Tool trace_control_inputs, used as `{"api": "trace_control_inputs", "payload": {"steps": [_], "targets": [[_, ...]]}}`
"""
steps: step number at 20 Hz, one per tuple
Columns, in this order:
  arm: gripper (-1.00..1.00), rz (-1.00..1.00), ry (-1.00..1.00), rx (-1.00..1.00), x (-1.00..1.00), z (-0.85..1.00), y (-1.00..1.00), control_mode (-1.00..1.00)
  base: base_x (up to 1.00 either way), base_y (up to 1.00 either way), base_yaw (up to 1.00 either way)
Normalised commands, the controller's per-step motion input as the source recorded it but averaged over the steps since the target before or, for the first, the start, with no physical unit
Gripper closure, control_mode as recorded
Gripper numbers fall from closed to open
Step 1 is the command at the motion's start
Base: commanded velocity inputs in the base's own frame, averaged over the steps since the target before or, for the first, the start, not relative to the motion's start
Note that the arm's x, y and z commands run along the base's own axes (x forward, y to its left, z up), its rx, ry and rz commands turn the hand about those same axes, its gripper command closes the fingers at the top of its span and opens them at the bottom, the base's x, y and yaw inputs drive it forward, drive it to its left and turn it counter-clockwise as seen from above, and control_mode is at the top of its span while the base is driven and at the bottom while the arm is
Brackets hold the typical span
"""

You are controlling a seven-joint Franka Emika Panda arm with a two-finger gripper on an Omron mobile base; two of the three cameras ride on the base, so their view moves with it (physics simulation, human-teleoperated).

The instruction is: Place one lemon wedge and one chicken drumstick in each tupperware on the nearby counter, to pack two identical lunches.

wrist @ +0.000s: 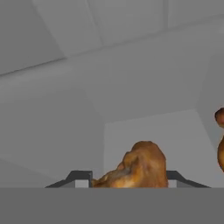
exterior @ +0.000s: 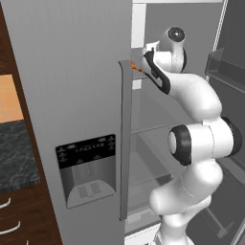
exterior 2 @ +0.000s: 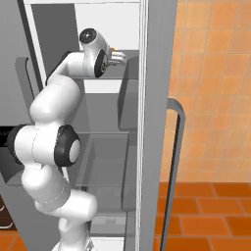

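Left base view: white arm reaches up into the open grey fridge (exterior: 72, 95), hand at an upper shelf. A sliver of the lumpy golden-brown chicken drumstick (exterior: 137, 66) pokes out just past the closed left door's edge, by the hand; most of it is hidden. Two-finger gripper is hidden behind door and wrist. Dark speckled counter (exterior: 16, 153) sits far left, cut off by the frame.

Right base view: same reach seen from the other side; the hand is mostly behind the wrist, a tiny orange speck near it, too small to identify. Orange tiled wall (exterior 2: 213, 73) right of the fridge.

Hand view: drumstick (wrist: 138, 166) sits between the dark finger tips (wrist: 80, 179), touching or nearly so; clamped or not, cannot tell. Long axis unclear, its lower part is cut off. A second golden-brown drumstick (wrist: 220, 140) is clipped by the right edge, well apart.
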Motion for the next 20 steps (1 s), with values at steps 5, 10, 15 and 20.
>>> {"api": "trace_control_inputs", "payload": {"steps": [5, 10, 15, 20], "targets": [[1.00, 0.00, 0.00, -0.01, -1.00, 0.30, 0.00, -1.00, 0.00, 0.00, 0.00], [1.00, 0.02, -0.02, -0.04, -1.00, 0.14, 0.00, -1.00, 0.00, 0.00, 0.00], [1.00, 0.03, -0.05, -0.06, -1.00, -0.03, 0.01, -1.00, 0.00, 0.00, 0.00], [1.00, 0.03, -0.14, -0.03, -1.00, -0.24, 0.04, -1.00, 0.00, 0.00, 0.00]]}}
